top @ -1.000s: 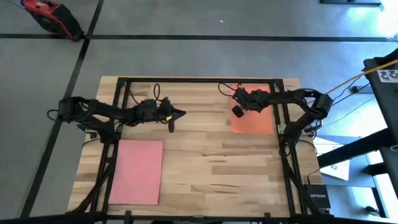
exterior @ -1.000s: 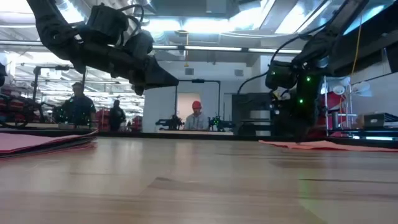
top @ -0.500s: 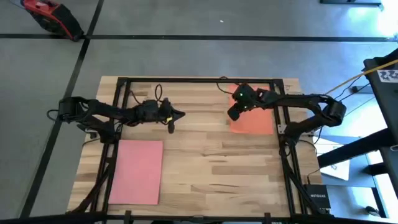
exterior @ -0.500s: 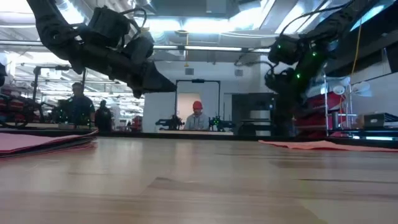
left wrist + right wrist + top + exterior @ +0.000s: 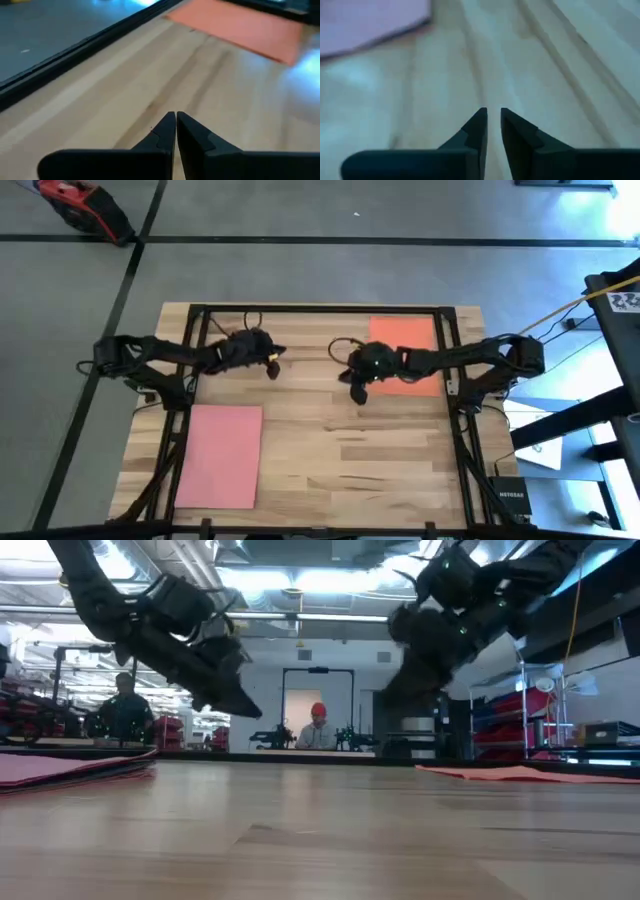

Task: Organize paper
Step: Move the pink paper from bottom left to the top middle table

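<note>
Orange paper (image 5: 405, 356) just beside right gripper (image 5: 357, 393)

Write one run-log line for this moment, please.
left gripper: shut, empty, raised | right gripper: nearly shut, empty, mid-table | orange paper: far right | pink paper: near left

1. Left arm (image 5: 170, 358): dark, jointed links with thin black cables looped along them.
2. Right arm (image 5: 470, 358): dark likewise.
3. Both grippers' fingers (image 5: 165, 135): black, wedge-shaped, tapering to points.
</note>
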